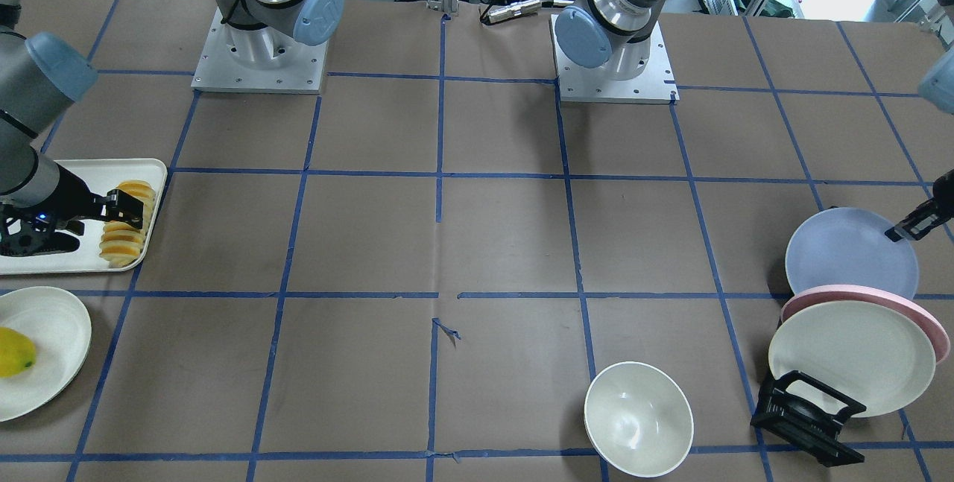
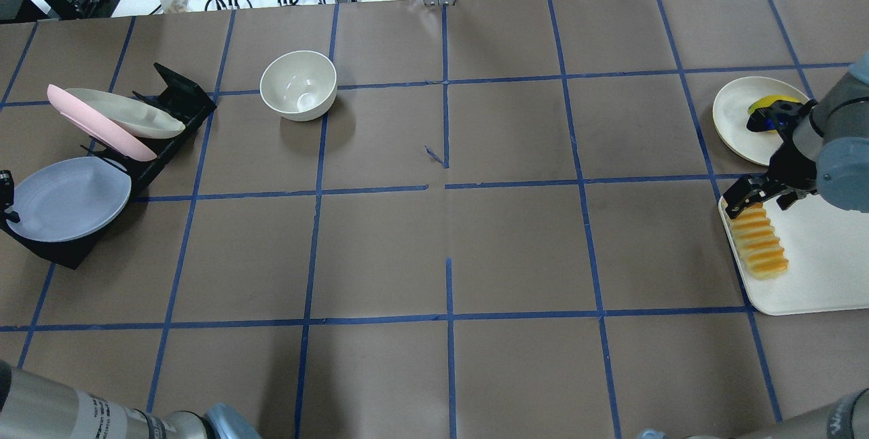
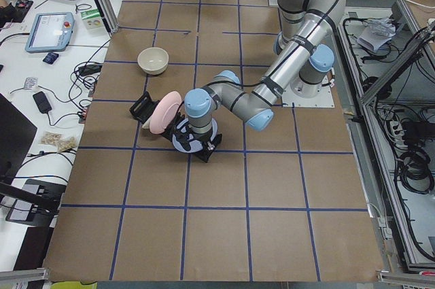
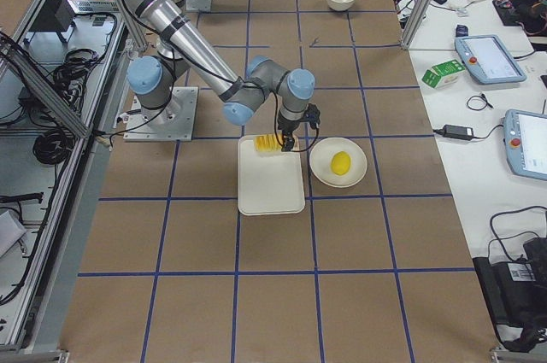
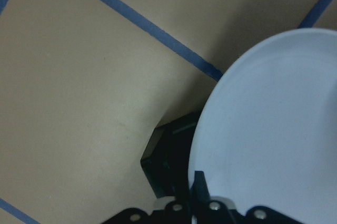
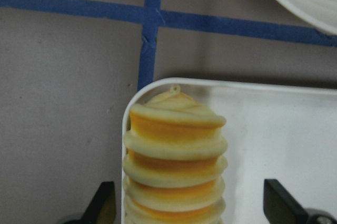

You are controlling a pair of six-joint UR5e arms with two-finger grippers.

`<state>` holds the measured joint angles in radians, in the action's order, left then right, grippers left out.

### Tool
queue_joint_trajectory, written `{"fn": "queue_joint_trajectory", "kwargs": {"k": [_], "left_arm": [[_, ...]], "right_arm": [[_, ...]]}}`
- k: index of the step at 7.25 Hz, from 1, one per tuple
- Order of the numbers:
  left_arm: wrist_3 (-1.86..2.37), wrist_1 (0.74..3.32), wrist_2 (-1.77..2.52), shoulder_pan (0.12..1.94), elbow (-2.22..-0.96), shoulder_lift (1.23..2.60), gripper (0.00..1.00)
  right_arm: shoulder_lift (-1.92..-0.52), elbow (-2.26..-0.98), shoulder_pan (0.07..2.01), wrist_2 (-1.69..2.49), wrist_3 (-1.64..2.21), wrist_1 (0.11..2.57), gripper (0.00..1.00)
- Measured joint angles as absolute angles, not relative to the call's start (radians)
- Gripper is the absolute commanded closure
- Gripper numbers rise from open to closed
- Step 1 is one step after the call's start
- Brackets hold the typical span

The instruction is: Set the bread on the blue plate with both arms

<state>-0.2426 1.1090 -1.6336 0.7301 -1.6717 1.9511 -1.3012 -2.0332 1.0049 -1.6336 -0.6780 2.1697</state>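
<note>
Right pincer (image 6: 192, 203): stood spread wide and held nothing, one finger on either side of the loaf's near end.
Bread (image 6: 176, 145): lay between those fingers and ran on ahead of them, along the edge of a white tray (image 6: 274, 129).
Grip, bread: it looked light and soft, with a smooth crust. A row of thin slices seemed likely to bow or fan if pinched at one tip. The safer hold appeared to be across the orange sides nearer the middle, squeezed gently.
Left pincer (image 1: 909, 227): sat at the rim of the blue plate (image 5: 274, 118), one finger showing over the plate's face. It had clamped the rim.
Blue plate: rose directly ahead of that pincer, leaning in a black rack (image 5: 168, 155), well apart from the bread and the other pincer.
Grip, plate: it looked stiff, slick and breakable, with the thin rim as the only handhold.
</note>
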Motion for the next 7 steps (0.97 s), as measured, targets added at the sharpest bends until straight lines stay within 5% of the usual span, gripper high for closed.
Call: {"fn": "queue_joint_trajectory", "kwargs": {"k": [1,3,7], "left_arm": [[-0.247,1.189,-1.645,0.73,-1.633,1.926,1.0],[-0.247,1.417,-1.696,0.732,-1.553,1.839,1.0],[-0.26,1.68,-1.584,0.857,-1.703,1.665,1.0]], "right_arm": [[-1.296,-2.037,1.001,-1.633,-0.676,2.167,0.35],[-1.29,-2.041,0.999,-1.629,-0.668,2.163,0.95],[-1.303,-2.02,0.999,-1.63,-0.663,2.124,1.0]]}}
